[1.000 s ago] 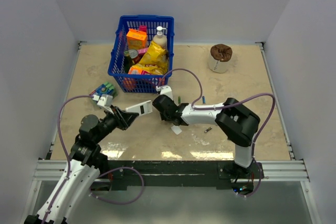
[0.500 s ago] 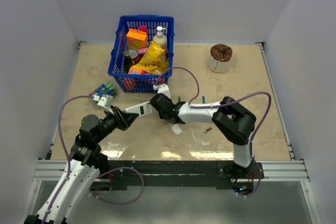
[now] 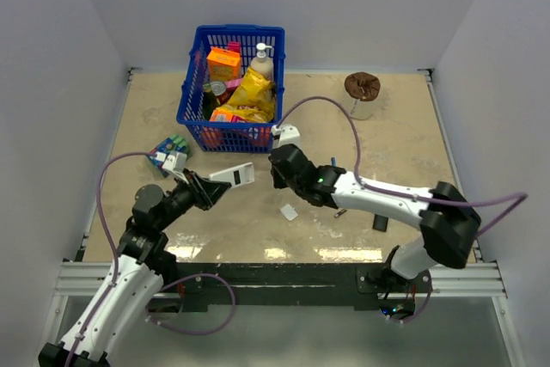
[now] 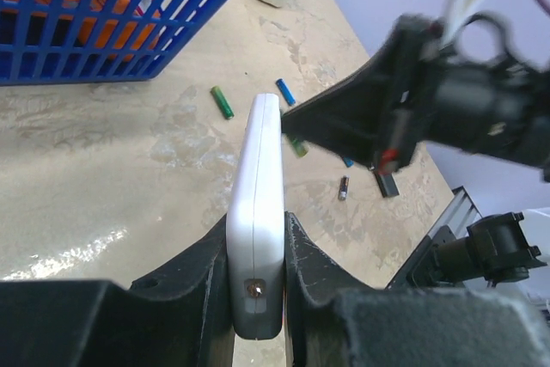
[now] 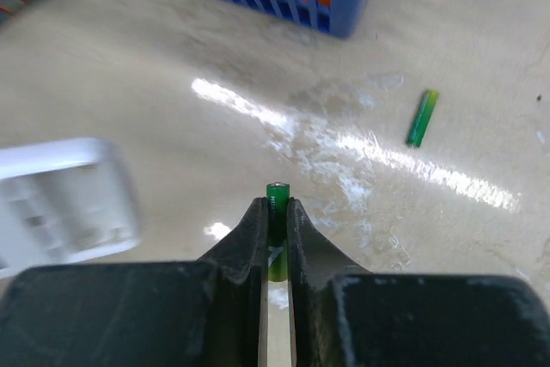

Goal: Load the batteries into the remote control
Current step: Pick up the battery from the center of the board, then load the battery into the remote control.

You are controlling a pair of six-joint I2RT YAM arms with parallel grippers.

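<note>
My left gripper is shut on the white remote control, held on edge above the table. In the right wrist view the remote control shows its open battery bay at the left. A little to the remote's right, my right gripper is shut on an upright green battery. Loose batteries lie on the table: a green one, a blue one and a dark one.
A blue basket full of groceries stands at the back. A coloured battery pack lies left of it. A small white cover piece and a black part lie near the front. A roll with a brown top sits back right.
My right gripper rose beside the remote, and its jaws closed on the green battery; its elbow swung far right. The left arm stayed put.
</note>
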